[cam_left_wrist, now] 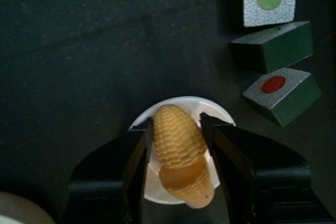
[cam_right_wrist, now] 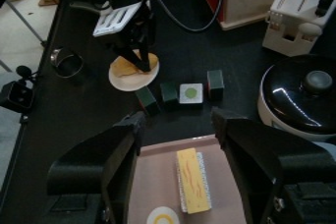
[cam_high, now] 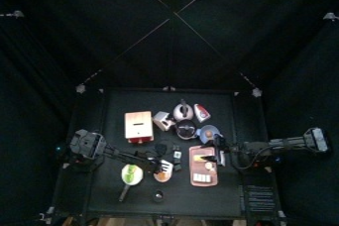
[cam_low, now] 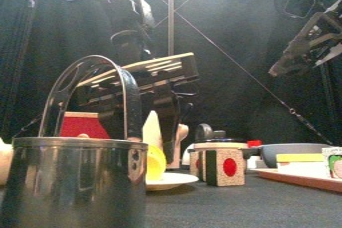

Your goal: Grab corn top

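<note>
The corn [cam_left_wrist: 178, 150], a stubby yellow-orange piece, lies on a small white plate [cam_left_wrist: 213, 111]. My left gripper [cam_left_wrist: 180, 161] straddles it, with one jaw pressed against each side, so it is shut on the corn. In the top view the corn [cam_high: 162, 173] is at the table's front middle, under the left gripper [cam_high: 159, 163]. In the front view the corn [cam_low: 154, 150] stands pale yellow on the plate [cam_low: 171, 181]. My right gripper [cam_right_wrist: 178, 132] is open and empty, hanging above a brown tray [cam_right_wrist: 151, 184].
Four green-faced blocks [cam_left_wrist: 273, 46] lie beside the plate. A yellow slab [cam_right_wrist: 194, 181] lies on the tray. A brown box [cam_high: 138, 123] is at the back left. A dark pot [cam_right_wrist: 308, 85] stands near the tray. A metal pot with a handle [cam_low: 74, 182] stands at the front edge.
</note>
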You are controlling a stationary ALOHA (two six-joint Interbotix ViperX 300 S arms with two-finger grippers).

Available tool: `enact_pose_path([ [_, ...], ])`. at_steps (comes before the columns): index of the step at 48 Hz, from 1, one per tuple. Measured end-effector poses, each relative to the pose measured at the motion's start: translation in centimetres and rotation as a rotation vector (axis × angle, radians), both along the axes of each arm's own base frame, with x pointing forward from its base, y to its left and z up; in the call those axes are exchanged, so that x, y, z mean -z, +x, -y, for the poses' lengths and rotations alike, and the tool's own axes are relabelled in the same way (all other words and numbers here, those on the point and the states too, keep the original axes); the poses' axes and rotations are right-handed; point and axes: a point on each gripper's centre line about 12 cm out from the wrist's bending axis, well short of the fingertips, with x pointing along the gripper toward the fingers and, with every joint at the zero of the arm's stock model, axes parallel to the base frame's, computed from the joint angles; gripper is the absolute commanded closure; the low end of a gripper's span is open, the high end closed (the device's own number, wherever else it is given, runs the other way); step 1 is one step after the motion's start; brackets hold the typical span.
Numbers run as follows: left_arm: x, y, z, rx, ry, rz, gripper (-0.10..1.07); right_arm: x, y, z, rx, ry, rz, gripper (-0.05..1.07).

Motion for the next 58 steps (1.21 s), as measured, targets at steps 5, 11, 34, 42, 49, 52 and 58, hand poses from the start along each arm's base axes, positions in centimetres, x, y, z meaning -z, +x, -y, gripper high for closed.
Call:
enact_pose_path([
  [5, -0.1, 0.1, -0.1, 0.005, 0.007, 0.003, 0.30, 0.0, 0.0, 0.0, 0.002, 0.000, -0.002, 0.13],
  [11, -0.3, 0.1, -0.1, 0.012, 0.013, 0.009, 0.31, 0.0, 0.0, 0.0, 0.002, 0.001, -0.002, 0.13],
  [34, -2.8, 0.0, -0.7, 0.060, 0.074, 0.067, 0.31, 0.0, 0.0, 0.0, 0.002, 0.000, -0.002, 0.13],
  [42, -2.7, 0.0, -0.7, 0.062, 0.076, 0.065, 0.31, 0.0, 0.0, 0.0, 0.002, 0.000, 0.000, 0.13],
  [49, -2.6, -0.1, -0.8, 0.066, 0.080, 0.061, 0.31, 0.0, 0.0, 0.0, 0.002, 0.001, -0.002, 0.13],
  [52, -2.5, -0.2, -0.8, 0.067, 0.082, 0.057, 0.31, 0.0, 0.0, 0.0, 0.003, 0.003, 0.000, 0.13],
  [58, -2.5, -0.5, -0.9, 0.067, 0.085, 0.052, 0.31, 0.0, 0.0, 0.0, 0.004, 0.006, -0.002, 0.13],
])
